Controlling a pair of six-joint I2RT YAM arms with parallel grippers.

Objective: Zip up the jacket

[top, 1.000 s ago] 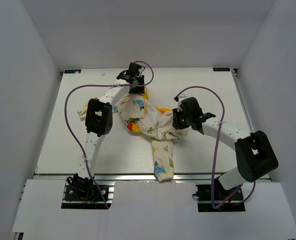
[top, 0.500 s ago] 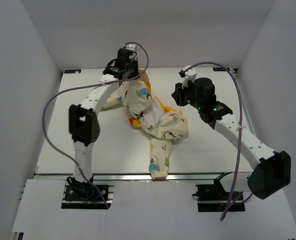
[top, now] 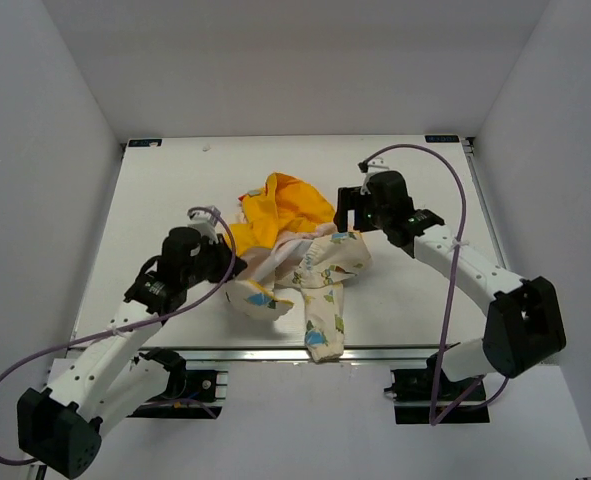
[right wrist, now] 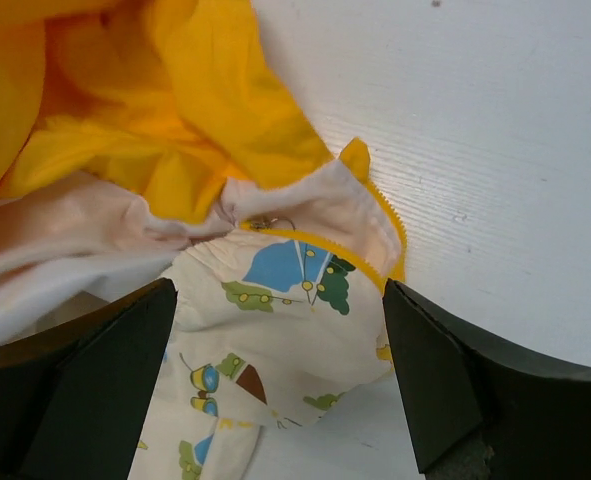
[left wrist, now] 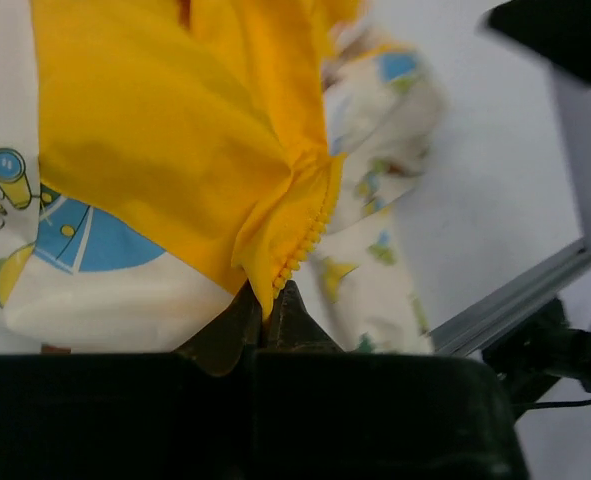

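Well above the table (top: 155,190), left fingers (left wrist: 293,325) pinch the jacket (top: 293,205) by its zipper (left wrist: 310,235) (right fingers (right wrist: 105,370) spread wide).

Lab test cell: white enclosure walls (top: 55,150), white table (top: 165,180), aluminium rail (top: 245,352).

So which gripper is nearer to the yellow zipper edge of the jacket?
Left. The left gripper is shut on the zipper edge of the jacket, touching it. The right gripper is open above the jacket's other side, gripping nothing.
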